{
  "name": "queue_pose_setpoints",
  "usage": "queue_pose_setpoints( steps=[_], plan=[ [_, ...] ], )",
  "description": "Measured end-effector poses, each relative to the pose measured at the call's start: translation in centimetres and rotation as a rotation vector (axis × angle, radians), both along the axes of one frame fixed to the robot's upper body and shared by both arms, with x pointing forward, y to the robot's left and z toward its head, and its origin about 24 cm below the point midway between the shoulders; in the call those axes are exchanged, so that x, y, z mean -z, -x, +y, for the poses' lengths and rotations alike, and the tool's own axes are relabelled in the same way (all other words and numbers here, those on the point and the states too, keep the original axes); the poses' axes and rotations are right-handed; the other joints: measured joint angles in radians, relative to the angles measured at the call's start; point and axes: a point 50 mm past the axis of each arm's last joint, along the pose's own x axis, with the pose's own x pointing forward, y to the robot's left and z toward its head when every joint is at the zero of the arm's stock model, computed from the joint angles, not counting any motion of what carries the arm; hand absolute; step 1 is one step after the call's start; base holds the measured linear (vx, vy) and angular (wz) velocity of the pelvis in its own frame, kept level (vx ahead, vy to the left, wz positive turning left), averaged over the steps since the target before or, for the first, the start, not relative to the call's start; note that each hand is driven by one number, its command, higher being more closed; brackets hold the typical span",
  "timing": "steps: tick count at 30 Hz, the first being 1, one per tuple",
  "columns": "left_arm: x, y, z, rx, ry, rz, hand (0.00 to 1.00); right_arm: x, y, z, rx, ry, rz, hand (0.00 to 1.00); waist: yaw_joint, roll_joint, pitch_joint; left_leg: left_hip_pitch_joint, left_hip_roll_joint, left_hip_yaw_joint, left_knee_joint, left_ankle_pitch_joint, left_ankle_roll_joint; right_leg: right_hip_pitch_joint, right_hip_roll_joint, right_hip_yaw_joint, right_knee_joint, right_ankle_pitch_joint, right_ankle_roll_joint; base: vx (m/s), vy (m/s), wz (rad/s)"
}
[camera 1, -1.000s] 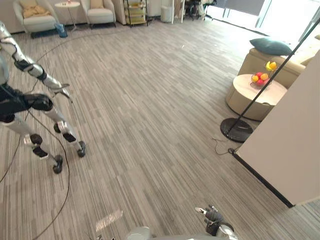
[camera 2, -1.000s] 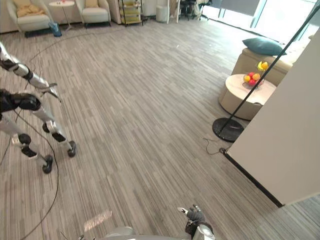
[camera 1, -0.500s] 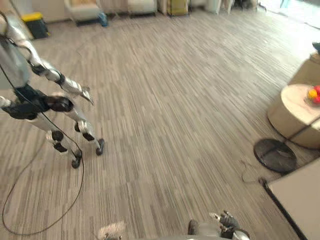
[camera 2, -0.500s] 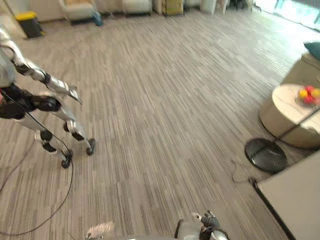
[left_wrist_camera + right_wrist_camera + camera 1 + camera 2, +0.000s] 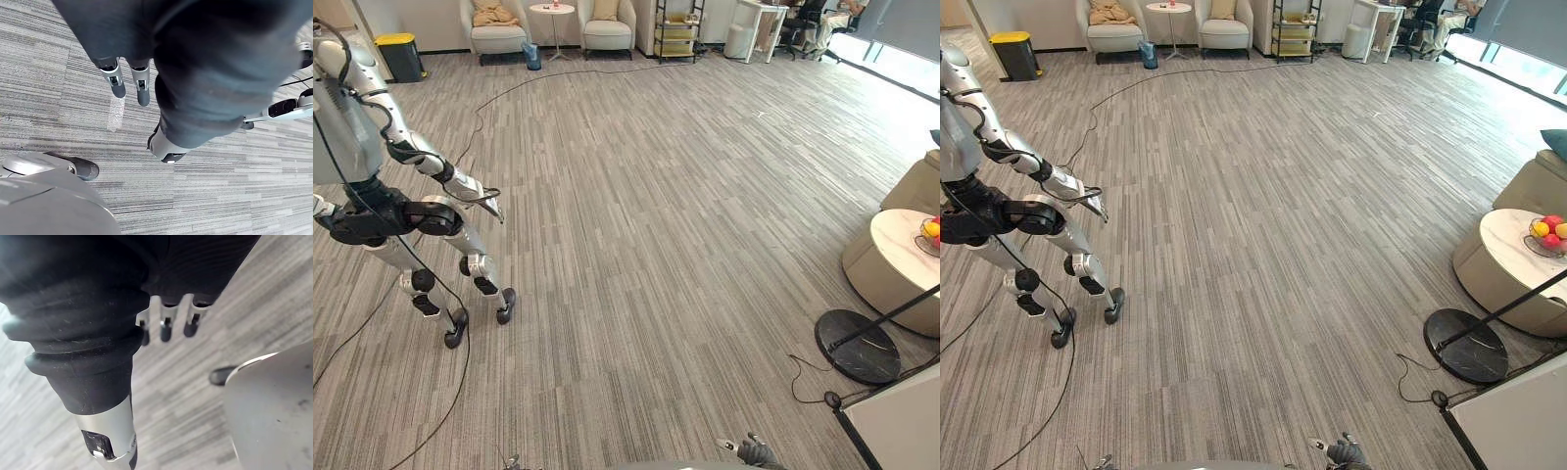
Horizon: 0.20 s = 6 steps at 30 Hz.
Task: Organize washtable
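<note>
My right hand (image 5: 756, 453) hangs low at the bottom edge of the eye views, over grey striped floor (image 5: 646, 215). In its wrist view the right hand (image 5: 165, 325) has relaxed fingers with nothing between them and the thumb (image 5: 108, 443). My left hand (image 5: 128, 81) hangs beside my leg in the left wrist view, fingers loose, thumb (image 5: 166, 149) apart, holding nothing.
Another humanoid robot (image 5: 406, 211) stands at the left on the floor. At the right are a round low table (image 5: 901, 264) with a fruit bowl, a black lamp base (image 5: 857, 346) and a white panel (image 5: 901, 436). Armchairs (image 5: 499, 24), a yellow bin (image 5: 401, 54) and a shelf (image 5: 675, 20) line the far wall.
The camera has swung left, so the round table and white panel now sit at the right edge. My right hand shows lower in the view.
</note>
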Motion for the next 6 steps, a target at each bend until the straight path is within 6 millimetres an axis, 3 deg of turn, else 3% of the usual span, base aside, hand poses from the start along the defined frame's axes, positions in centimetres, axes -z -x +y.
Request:
queue_pose_setpoints(
  steps=[6],
  plan=[
    [0.08, 0.18, -0.11, 0.075, -0.005, 0.026, 0.0, -0.03, -0.29, 0.18, -0.074, 0.02, 0.004, 0.0, 0.001, -0.001, -0.016, 0.025, -0.02, 0.0, -0.05, 0.014, 0.011, 0.001, -0.009, -0.007, -0.014, -0.005, 0.01, 0.04, 0.038, -0.01]
  ],
)
